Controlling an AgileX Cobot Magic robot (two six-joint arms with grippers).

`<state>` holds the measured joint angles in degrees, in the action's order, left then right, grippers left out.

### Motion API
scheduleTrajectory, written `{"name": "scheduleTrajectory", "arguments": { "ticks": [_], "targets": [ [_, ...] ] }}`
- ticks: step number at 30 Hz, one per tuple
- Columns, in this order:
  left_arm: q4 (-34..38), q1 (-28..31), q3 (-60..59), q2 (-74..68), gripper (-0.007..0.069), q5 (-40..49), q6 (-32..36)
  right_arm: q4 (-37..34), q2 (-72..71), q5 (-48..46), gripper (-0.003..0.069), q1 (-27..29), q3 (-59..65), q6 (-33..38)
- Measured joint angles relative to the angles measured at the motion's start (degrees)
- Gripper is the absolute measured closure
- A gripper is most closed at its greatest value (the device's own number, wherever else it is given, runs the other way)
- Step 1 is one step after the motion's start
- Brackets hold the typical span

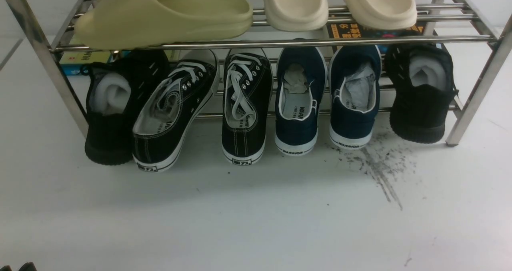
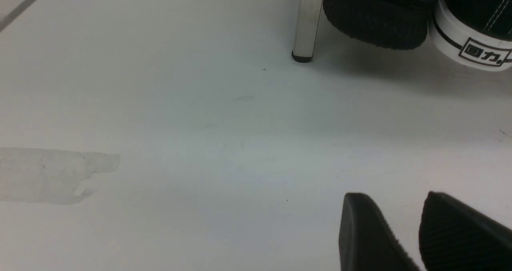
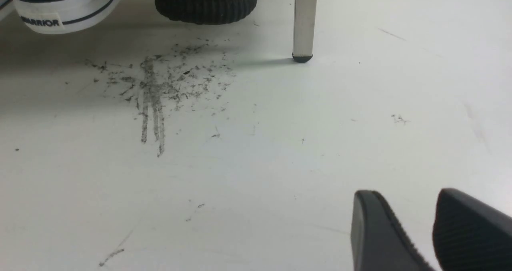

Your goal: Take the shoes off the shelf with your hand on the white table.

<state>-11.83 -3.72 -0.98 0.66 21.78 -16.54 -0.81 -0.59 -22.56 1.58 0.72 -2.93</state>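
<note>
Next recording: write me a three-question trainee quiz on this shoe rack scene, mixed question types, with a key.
1. True or false: the navy shoes sit on the top tier of the shelf.
2. Fill in: the scuff marks on the white table lie nearest the ___ navy shoe (left/right).
3. Of the left hand and right hand, which grips a shoe? A) left B) right C) neither.
Key: 1 false; 2 right; 3 C.

Reads as a staged lab bench. Silver shelf [image 1: 280,43] standing on a bare white table [image 1: 256,223], paper-stuffed navy shoes [image 1: 297,133] at the low tier. Dark scuff streaks [image 1: 378,167] on the tabletop, right.
</note>
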Motion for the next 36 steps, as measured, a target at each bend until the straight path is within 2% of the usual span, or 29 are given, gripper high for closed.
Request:
{"name": "scheduleTrajectory", "arguments": {
  "ticks": [4, 7, 11, 12, 14, 20, 24, 29, 30, 31, 32, 33, 36],
  "targets": [
    [0.0, 0.0, 0.0, 0.0, 0.0383, 0.0, 0.0, -0.2, 0.0, 0.0, 0.0419, 0.0, 0.0, 0.0],
    [0.0, 0.0, 0.0, 0.0, 0.0383, 0.0, 0.0, -3.3, 0.0, 0.1, 0.0419, 0.0, 0.0, -2.0],
    [0.0, 0.0, 0.0, 0.0, 0.0383, 0.0, 0.0, -23.5, 0.0, -0.3, 0.0419, 0.0, 0.1, -14.5],
    [0.0, 0.0, 0.0, 0.0, 0.0383, 0.0, 0.0, -25.3, 0.0, -0.3, 0.0419, 0.0, 0.2, -15.0],
    [0.0, 0.0, 0.0, 0.0, 0.0383, 0.0, 0.0, -34.8, 0.0, -0.6, 0.0419, 0.0, 0.5, -18.9],
    [0.0, 0.0, 0.0, 0.0, 0.0383, 0.0, 0.0, -44.0, 0.0, -1.3, 0.0419, 0.0, 0.6, -19.7],
    [0.0, 0.0, 0.0, 0.0, 0.0383, 0.0, 0.0, -46.4, 0.0, -1.5, 0.0421, 0.0, 0.5, -18.1],
    [0.0, 0.0, 0.0, 0.0, 0.0383, 0.0, 0.0, -46.4, 1.0, -2.2, 0.0524, 0.0, -7.5, -7.5],
    [0.0, 0.0, 0.0, 0.0, 0.0383, 0.0, 0.0, -45.2, 2.8, -2.8, 0.0574, 0.0, -10.8, -3.2],
    [0.0, 0.0, 0.0, 0.0, 0.0383, 0.0, 0.0, -45.0, 3.1, -2.8, 0.0574, 0.0, -11.4, -3.2],
    [0.0, 0.0, 0.0, 0.0, 0.0383, 0.0, 0.0, -42.7, 6.3, -4.4, 0.0631, 0.0, -15.6, 0.4],
    [0.0, 0.0, 0.0, 0.0, 0.0383, 0.0, 0.0, -39.9, 10.3, -6.5, 0.0658, 0.0, -19.4, 3.3],
    [0.0, 0.0, 0.0, 0.0, 0.0383, 0.0, 0.0, -35.0, 17.3, -11.7, 0.0666, 0.0, -26.4, 5.6]
  ]
}}
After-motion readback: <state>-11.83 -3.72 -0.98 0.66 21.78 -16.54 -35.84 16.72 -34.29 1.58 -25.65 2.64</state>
